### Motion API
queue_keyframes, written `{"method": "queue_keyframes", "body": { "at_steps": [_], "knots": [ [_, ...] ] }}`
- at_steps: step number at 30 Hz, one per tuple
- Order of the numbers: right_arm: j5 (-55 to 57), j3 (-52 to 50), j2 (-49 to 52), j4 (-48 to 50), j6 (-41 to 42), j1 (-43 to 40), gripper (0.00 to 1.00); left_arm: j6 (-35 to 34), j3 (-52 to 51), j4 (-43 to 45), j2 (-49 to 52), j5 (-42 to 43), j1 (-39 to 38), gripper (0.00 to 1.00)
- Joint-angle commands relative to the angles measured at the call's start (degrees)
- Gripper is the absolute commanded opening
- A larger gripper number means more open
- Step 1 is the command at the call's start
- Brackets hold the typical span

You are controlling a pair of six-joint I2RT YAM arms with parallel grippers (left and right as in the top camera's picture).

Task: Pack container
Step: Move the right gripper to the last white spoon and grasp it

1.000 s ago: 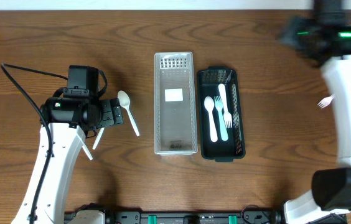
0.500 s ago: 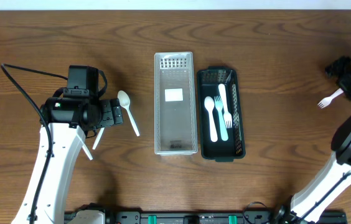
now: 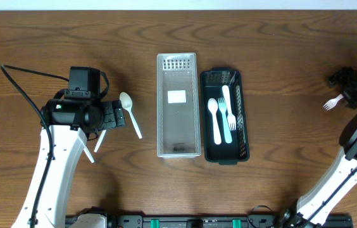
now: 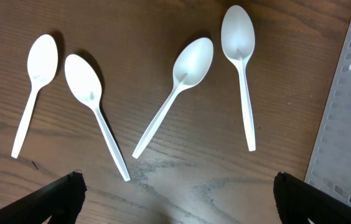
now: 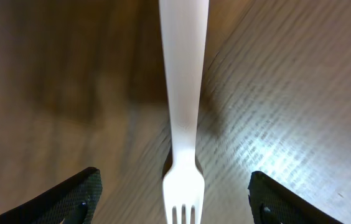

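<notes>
Dark wood-grain table, white strip along its far edge; left hand and right hand both wide open, empty.

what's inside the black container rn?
The black slotted plastic container holds two white and one pale blue-green plastic utensils side by side: a spoon, a fork and a longer piece whose type is unclear. The floor directly beneath them is covered.

Glossy white plastic fork, grained wooden table

Bare table around lone fork, gaps between four spoons, clear container wall bounding their right
</notes>
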Motion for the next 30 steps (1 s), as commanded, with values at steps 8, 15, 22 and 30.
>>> {"method": "queue_keyframes", "body": {
  "at_steps": [8,15,22,30],
  "knots": [
    [1.9,0.0,3.9,0.7,-0.3,-0.2,0.78,-0.5,0.5,-0.1,0.3,-0.7,0.3,0.98],
    [1.9,0.0,3.9,0.9,-0.4,-0.2,0.6,-0.5,0.5,0.5,0.3,-0.7,0.3,0.98],
    [1.9,0.0,3.9,1.0,-0.4,-0.2,0.33,-0.5,0.5,0.7,0.3,-0.7,0.3,0.98],
    [1.9,0.1,3.8,0.9,-0.4,-0.2,0.16,-0.5,0.5,0.7,0.3,-0.7,0.3,0.98]
  ]
}}
